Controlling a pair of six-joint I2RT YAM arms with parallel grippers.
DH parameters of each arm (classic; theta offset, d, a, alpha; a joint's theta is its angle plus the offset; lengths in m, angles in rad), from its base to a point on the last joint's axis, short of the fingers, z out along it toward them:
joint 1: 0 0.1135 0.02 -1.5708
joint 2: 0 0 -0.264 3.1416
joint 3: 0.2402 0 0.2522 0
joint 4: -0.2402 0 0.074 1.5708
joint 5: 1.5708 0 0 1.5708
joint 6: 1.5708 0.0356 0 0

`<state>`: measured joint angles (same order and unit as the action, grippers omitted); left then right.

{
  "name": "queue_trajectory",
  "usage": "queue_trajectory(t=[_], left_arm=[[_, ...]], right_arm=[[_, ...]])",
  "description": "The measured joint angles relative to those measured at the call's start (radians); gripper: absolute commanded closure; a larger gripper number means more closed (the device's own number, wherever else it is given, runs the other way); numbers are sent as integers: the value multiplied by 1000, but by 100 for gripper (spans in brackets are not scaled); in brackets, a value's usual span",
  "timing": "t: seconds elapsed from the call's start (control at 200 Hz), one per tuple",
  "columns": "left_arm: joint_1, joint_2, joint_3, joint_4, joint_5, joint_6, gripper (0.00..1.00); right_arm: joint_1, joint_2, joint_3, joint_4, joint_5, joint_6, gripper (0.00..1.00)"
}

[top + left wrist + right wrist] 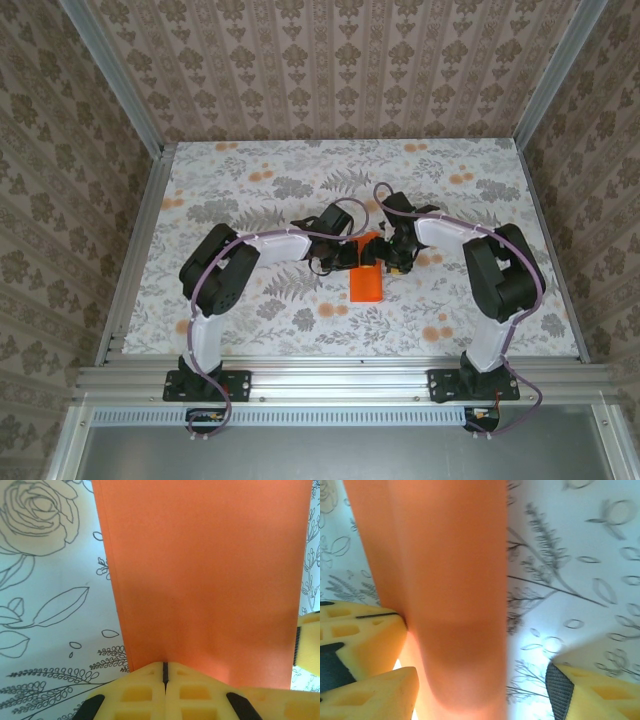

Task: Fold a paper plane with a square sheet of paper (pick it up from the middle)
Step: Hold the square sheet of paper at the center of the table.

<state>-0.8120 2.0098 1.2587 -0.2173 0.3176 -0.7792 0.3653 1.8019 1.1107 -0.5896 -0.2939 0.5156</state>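
Mid-table, paper strip (366, 285) runs near-to-far.

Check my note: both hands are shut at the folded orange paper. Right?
No. The left hand is shut, but the right hand is open, its fingers standing either side of the orange paper, as the right wrist view shows.

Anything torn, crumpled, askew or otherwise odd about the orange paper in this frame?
Nothing stands out. The orange paper looks smooth, with clean straight edges and no tears visible. The left gripper is shut on its left long side, and the right gripper stands open with the paper between its fingers.
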Motion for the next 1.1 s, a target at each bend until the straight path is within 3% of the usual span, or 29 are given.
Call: queue_trajectory(t=[0.1,0.305,0.4,0.57,1.1], left_arm=[[0,0,0,0,0,0,100],[0,0,0,0,-2,1,100],[0,0,0,-1,-3,1,100],[-1,0,0,-1,-3,1,100],[-1,0,0,0,-2,1,100]], right_arm=[[-16,-56,-1,-19,37,-1,30],[-56,-200,-44,72,-34,22,60],[-60,-196,-75,127,-91,40,69],[-61,-177,-116,163,-154,42,70],[-92,-177,-131,175,-192,41,69]])
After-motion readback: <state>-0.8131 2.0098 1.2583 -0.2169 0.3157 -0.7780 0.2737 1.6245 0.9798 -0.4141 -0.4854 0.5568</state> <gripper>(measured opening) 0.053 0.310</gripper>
